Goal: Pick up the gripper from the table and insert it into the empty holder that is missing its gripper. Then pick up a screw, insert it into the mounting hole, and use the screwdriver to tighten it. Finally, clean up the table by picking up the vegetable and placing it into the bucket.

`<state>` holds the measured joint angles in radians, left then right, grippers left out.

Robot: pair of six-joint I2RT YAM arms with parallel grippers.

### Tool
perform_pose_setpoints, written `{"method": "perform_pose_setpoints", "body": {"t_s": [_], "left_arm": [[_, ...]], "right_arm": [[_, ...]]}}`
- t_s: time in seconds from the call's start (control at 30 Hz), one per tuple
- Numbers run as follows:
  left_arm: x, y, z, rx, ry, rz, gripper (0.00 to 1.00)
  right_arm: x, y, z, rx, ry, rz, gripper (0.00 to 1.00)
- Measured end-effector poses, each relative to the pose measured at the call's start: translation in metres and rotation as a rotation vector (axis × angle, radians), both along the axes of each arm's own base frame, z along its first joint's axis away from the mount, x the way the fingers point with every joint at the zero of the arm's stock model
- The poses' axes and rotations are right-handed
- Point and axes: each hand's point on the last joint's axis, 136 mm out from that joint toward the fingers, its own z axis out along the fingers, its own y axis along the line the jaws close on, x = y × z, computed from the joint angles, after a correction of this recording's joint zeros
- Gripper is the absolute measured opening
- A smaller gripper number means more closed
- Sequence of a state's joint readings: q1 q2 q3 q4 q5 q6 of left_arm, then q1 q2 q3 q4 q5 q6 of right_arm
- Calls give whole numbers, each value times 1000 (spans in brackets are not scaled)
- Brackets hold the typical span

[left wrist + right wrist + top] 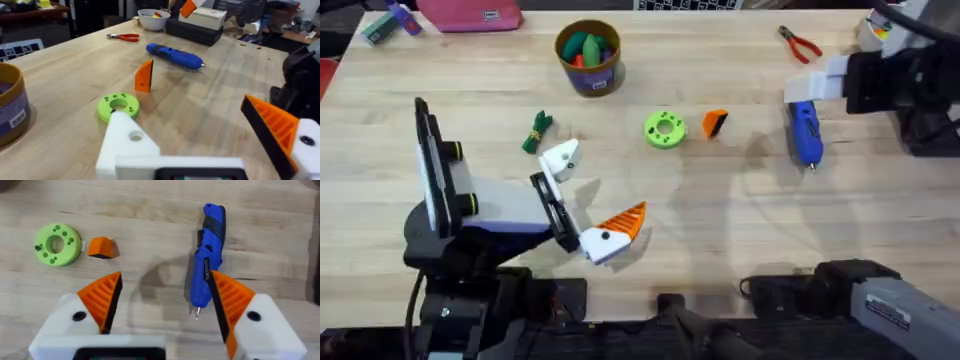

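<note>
Orange gripper wedge (715, 123) lies on the table just beside the green disc (665, 129), ahead of the left gripper (588, 197), whose fingers are spread, one holder (561, 157) bare. Right gripper (162, 305), spread and empty, hovers farther away, over the blue screwdriver (207, 261).

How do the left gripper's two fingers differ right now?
On the left gripper, the bare white holder has no pad, only an open mounting hole; the other finger carries an orange ribbed pad. Both share white bases. The loose orange gripper stands beside the green disc.
</note>
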<state>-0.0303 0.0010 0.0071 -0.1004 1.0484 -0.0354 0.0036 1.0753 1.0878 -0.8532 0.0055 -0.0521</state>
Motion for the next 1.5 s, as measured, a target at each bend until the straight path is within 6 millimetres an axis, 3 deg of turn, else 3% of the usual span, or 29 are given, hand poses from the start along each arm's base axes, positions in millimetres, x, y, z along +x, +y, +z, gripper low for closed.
{"method": "perform_pose_setpoints", "body": {"t_s": [0.43, 1.5], "left_arm": [[-9, -5, 0, -4, 7, -59, 985], [-10, -5, 0, -4, 8, -66, 985]], "right_arm": [[0, 0, 0, 0, 0, 0, 994], [0, 0, 0, 0, 0, 0, 994]]}}
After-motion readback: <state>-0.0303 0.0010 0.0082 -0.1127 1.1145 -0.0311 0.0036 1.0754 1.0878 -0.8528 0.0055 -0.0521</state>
